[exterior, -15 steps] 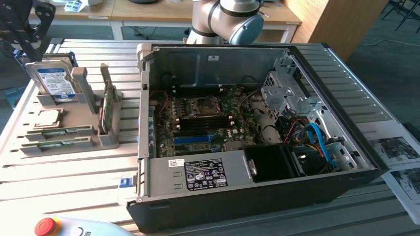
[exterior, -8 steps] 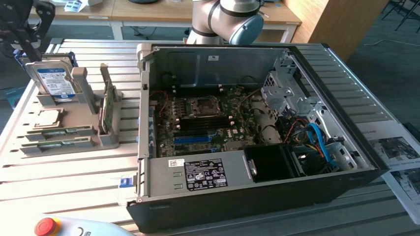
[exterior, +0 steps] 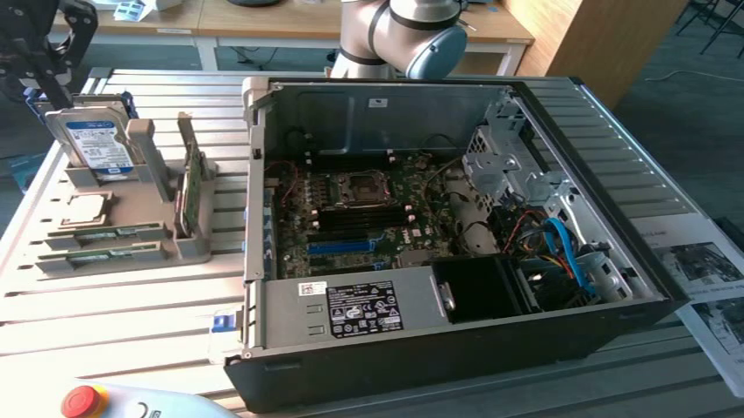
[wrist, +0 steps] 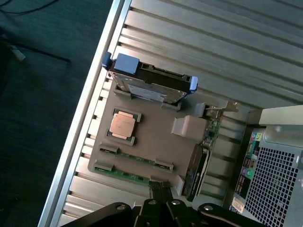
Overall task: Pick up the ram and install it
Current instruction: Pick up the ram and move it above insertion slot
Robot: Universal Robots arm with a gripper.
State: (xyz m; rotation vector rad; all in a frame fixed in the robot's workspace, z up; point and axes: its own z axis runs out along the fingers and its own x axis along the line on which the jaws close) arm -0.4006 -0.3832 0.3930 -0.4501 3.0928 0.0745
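Slatted table (wrist: pixel 213 38): your gripper (wrist: pixel 160 187) hangs empty, fingers together, over the grey holder (wrist: pixel 156 142) where the ram (wrist: pixel 124 175) lies.

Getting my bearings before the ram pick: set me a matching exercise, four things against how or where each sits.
1. silver hard drive with blue-white label
2. square silver processor chip
3. thin green ram sticks
4. round red button

A. on long edges, side by side
B. standing upright on edge
C. exterior view's lower left corner
D. flat, between drive and sticks

Pairs: 1-B, 2-D, 3-A, 4-C
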